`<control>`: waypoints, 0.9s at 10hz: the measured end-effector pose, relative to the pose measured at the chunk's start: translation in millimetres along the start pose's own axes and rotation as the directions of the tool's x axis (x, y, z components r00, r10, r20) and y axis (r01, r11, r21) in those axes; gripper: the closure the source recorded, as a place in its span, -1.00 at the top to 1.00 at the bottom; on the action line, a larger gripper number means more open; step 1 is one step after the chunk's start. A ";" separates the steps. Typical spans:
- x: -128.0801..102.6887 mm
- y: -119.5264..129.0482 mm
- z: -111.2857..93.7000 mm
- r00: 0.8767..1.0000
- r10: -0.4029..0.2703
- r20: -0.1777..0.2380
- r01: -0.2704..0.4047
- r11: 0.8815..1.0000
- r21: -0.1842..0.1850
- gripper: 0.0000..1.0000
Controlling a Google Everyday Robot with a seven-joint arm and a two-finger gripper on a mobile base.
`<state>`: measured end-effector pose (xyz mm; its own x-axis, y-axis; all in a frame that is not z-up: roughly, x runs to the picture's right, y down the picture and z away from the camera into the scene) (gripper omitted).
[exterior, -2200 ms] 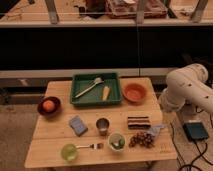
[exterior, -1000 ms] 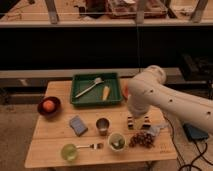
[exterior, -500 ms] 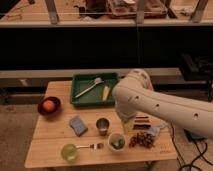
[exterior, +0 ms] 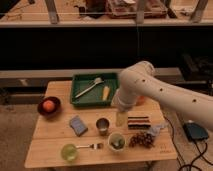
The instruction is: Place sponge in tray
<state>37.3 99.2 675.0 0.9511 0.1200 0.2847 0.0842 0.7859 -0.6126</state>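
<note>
Now the gripper (exterior: 120,118) hangs just right of the cup (exterior: 102,125), jaws apart and empty, while the sponge (exterior: 78,125) lies flat on the cup's other side, long axis slanted, outside the tray (exterior: 74,93) behind it.

The arm (exterior: 155,92) has swung in from the 3 o'clock edge of the surface (exterior: 50,146) toward its centre, covering most of the orange bowl (exterior: 141,100). Its pincer (exterior: 120,119) now hangs at 3 o'clock of the metal cup (exterior: 102,126).
</note>
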 end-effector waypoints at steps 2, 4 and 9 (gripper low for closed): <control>-27.8 -20.0 8.2 0.987 0.130 0.092 -0.128 0.992 -0.020 0.30; -53.2 -26.4 16.2 0.970 0.206 0.129 -0.207 0.978 -0.012 0.30; -91.0 -20.1 52.9 0.940 0.340 0.030 -0.340 0.940 -0.009 0.30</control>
<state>-66.7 104.5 700.4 0.9135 0.3986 0.0817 -0.2415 0.6927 -0.6795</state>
